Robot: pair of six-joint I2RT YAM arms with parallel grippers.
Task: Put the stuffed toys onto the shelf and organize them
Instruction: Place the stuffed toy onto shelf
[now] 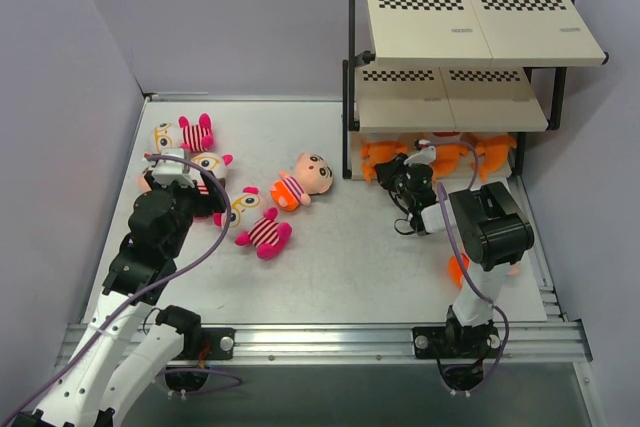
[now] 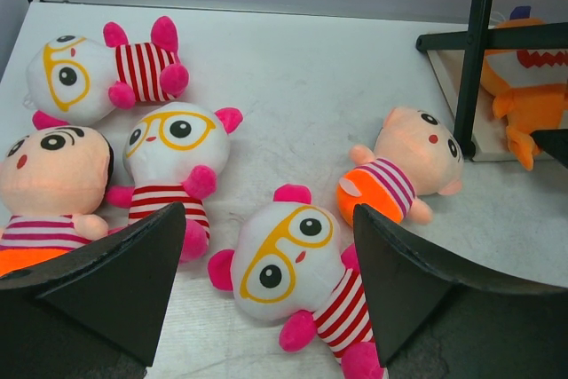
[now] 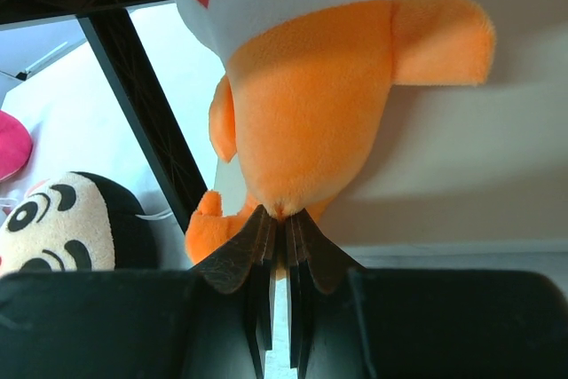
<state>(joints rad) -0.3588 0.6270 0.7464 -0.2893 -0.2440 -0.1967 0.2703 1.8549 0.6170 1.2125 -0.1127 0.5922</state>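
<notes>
L grip [image 2: 268, 215] apart—above glasses toy [image 2: 284, 259] | R grip [image 3: 282, 217] clamps shark [image 3: 311, 104] tail—beside shelf post [image 3: 142, 104]

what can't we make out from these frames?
- Top view: the upper boards of the shelf cover its bottom tier, so the sharks there show only partly.
- Top view: orange toy lies mostly under the right arm; which kind is unclear.
- Right wrist: shark head is cut off by the top edge. Whether the shut right gripper pinches it or only touches it is unclear.
- Left wrist: doll body is hidden behind the left finger.
</notes>
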